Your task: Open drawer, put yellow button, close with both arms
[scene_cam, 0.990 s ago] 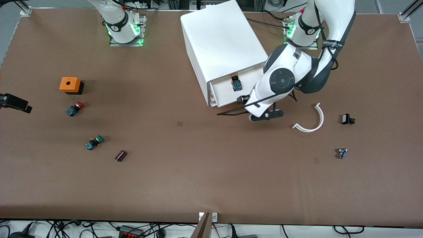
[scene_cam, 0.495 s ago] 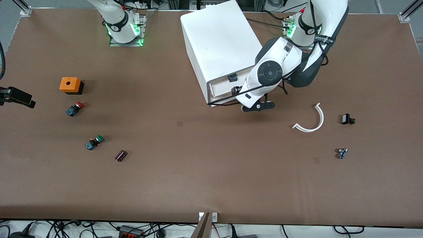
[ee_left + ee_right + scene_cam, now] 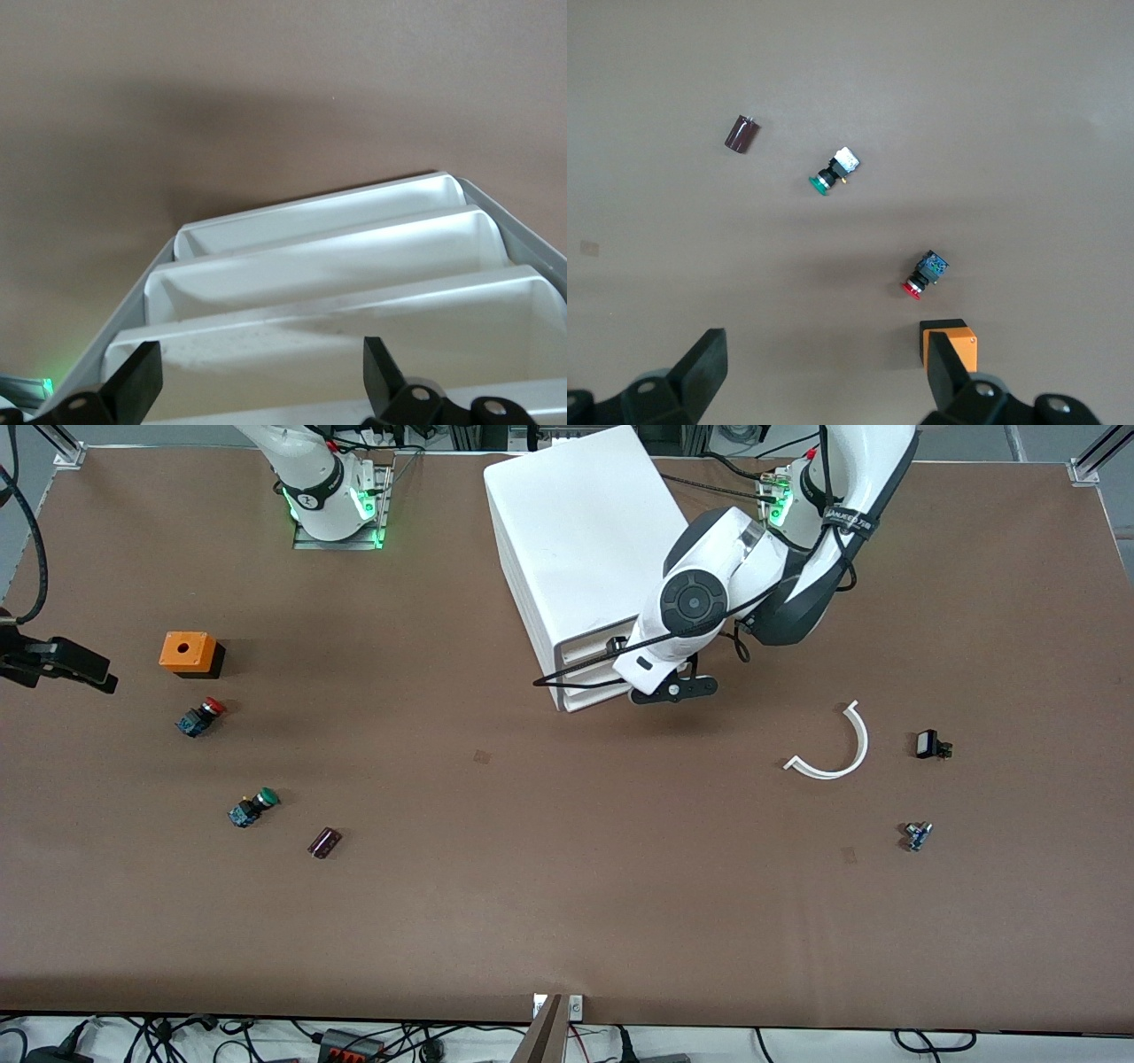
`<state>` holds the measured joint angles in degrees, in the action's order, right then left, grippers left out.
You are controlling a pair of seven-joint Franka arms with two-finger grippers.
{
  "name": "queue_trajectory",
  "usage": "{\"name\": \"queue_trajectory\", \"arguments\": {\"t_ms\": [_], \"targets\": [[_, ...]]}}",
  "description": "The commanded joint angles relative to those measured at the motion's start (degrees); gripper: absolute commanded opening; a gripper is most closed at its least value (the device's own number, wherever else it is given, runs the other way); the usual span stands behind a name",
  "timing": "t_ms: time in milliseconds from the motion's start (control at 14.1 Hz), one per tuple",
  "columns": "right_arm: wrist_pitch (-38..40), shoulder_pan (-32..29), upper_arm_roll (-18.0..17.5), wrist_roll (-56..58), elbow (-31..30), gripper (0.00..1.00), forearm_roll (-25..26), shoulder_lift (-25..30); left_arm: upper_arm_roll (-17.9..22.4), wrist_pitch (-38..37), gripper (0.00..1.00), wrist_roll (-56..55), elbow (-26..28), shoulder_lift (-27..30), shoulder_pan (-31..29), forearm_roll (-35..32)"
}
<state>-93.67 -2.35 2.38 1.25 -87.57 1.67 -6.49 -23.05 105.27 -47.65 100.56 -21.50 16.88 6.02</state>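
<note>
Left hand (image 3: 257,376) spread at the drawer (image 3: 589,664) front (no readable writing).

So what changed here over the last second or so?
The left gripper, fingers open, pushed the white plastic top drawer into the big white cabinet; the yellow-capped button inside is now hidden. The right gripper, open, drifted over the table's edge toward the orange box. Everything else on the table stayed put.
</note>
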Motion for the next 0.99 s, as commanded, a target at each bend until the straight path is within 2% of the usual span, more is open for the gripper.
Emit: {"name": "queue_trajectory", "arguments": {"t_ms": [0, 283, 424, 495, 566, 778, 919], "targets": [[-1.6, 0.15, 0.17, 1.03, -3.48, 1.0, 0.79, 2.27, -1.3, -0.41, 1.0, -2.09, 1.39, 1.9, 0.0, 1.37], [-1.87, 0.15, 0.17, 1.03, -4.01, 1.0, 0.79, 2.27, -0.6, -0.59, 1.0, -0.95, 0.43, 1.9, -0.97, 0.4], [-1.25, 0.15, 0.17, 0.69, -3.84, 1.0, 0.71, 2.18, -0.77, -1.2, 1.0, 2.11, -1.58, 1.99, -3.24, -5.45], [-1.25, 0.07, 0.17, 0.42, -3.75, 1.0, 0.18, 2.09, -0.77, -3.99, 1.0, 5.26, -4.47, 1.9, -4.65, -9.84], [-1.17, 0.06, 0.17, 0.51, -3.92, 1.0, 0.44, 2.18, -0.6, -5.49, 1.0, 6.94, -6.23, 1.9, -5.44, -10.93], [-1.6, 0.24, 0.08, 0.42, -4.98, 1.0, 0.79, 2.88, -0.59, -11.11, 1.0, 10.9, -11.24, 1.99, -9.83, -11.91], [-1.87, 0.24, 0.08, 0.51, -5.86, 1.0, 0.79, 3.15, -0.59, -15.95, 1.0, 15.9, -16.95, 1.99, -13.08, -11.91]]}}
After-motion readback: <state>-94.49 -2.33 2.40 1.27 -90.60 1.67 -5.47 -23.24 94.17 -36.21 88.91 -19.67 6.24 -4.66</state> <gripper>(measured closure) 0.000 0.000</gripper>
